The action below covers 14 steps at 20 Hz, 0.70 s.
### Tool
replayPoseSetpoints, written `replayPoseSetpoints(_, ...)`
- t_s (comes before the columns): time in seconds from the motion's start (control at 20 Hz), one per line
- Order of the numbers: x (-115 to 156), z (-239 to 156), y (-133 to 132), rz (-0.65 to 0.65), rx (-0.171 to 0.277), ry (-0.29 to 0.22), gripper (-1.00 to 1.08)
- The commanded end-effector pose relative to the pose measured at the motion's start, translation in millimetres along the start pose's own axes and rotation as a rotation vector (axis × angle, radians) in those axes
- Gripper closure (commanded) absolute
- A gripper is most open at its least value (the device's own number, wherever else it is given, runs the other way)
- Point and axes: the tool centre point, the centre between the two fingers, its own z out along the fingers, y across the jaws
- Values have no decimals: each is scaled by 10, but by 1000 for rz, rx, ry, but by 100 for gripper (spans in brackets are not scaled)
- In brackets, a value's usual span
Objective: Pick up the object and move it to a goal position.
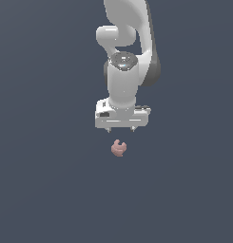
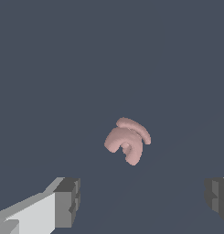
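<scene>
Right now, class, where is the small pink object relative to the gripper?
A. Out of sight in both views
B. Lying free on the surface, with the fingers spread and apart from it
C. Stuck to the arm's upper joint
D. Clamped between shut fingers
B: the pink object lies alone on the surface, untouched, while the gripper has its fingers spread wide.

open floor all round object (image 1: 118,148), gripper (image 1: 121,129) fingers spread

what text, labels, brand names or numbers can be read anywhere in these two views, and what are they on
None: no readable text, label, brand or number in either view.
The white gripper and arm are unmarked; dark patches on the gripper body are too small to read as text.
The pink object is plain.
</scene>
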Motion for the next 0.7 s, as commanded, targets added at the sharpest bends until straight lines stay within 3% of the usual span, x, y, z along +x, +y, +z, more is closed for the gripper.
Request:
replayPoseSetpoints(0.0, 0, 0, 0, 0, 0, 0, -92)
replayPoseSetpoints(0.65, 54, -65, 32, 40, 15, 7, -92)
